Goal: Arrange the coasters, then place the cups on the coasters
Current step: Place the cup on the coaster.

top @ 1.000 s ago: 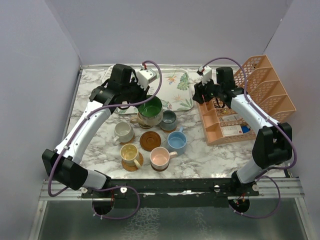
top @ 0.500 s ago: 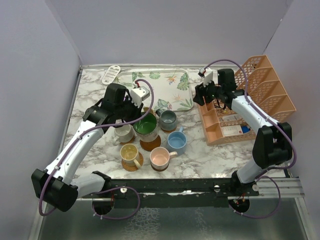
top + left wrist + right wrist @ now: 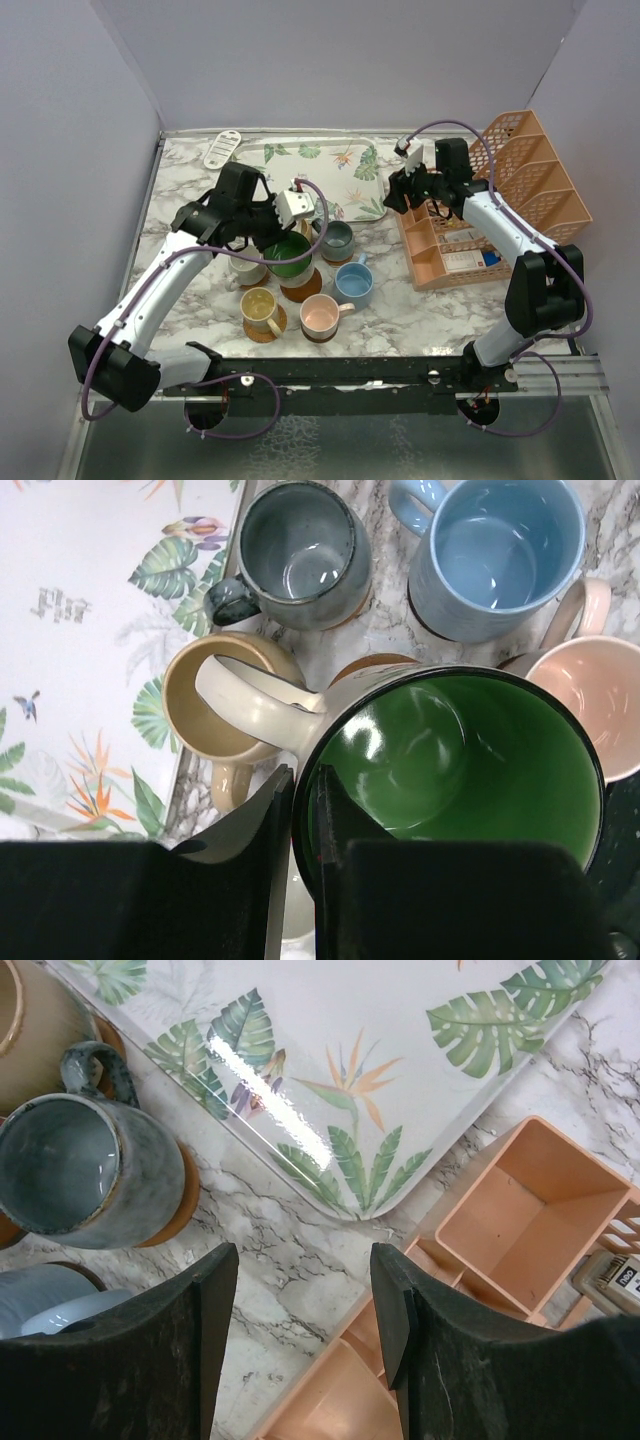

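**Left gripper** (image 3: 300, 792): clamped on the wall of the green-lined mug (image 3: 450, 770), one finger inside the rim and one outside, next to the cream handle. The mug is held in the air, not resting on a coaster. The tan mug (image 3: 215, 705) and the grey-blue mug (image 3: 300, 555) lie ahead of the fingers.

**Right gripper** (image 3: 302, 1270): jaws partly apart and empty, above the marble table (image 3: 260, 1245). The leaf tray (image 3: 400, 1060) is ahead. The orange rack (image 3: 520, 1210) is to the right.

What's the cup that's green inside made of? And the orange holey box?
The green cup looks like glazed ceramic: its inside shines with bright reflections. The orange rack is probably moulded plastic: smooth, matte, uniform colour, with a mesh of small holes.
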{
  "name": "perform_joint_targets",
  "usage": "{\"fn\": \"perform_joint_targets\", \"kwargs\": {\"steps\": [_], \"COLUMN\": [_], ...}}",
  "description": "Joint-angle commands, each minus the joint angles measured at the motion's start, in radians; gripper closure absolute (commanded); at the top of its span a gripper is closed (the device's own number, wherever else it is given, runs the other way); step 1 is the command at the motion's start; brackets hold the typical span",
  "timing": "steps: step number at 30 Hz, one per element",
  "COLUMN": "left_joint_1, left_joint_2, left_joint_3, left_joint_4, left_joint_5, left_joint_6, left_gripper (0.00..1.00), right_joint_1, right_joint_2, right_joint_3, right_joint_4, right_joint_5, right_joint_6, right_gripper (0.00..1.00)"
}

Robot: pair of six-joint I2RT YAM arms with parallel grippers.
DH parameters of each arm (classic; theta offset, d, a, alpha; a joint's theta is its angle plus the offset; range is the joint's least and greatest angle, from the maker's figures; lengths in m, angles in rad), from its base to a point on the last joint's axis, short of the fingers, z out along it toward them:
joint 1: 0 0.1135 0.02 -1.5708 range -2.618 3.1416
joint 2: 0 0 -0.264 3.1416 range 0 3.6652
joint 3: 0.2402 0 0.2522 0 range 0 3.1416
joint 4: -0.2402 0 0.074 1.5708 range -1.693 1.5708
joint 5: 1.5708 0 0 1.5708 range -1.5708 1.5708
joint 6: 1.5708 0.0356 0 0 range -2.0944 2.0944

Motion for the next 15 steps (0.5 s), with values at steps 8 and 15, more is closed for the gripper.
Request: {"fn": "perform_joint_targets", "kwargs": {"steps": [8,15], "left_joint_1": [-0.005,-0.005], "left_joint_2": [0.088,0.167], "left_joint_3": [0.133,0.207], "left_joint_4": [-0.129,-0.222], "left_joint_5": [0.247,0.284], "left_joint_6": [0.380,0.463], "left_gripper": [1.00,1.00], "right_joint_1": [-0.008,-0.008], "right_joint_2": [-0.024,-0.013], "right_joint_3": [-0.010,-0.005], "right_joint_4": [0.017,0.005], "right_joint_5": [-0.085,-0.098], "right_joint_6": [-0.008,-0.010], "right_gripper": [0.43,0.43]}}
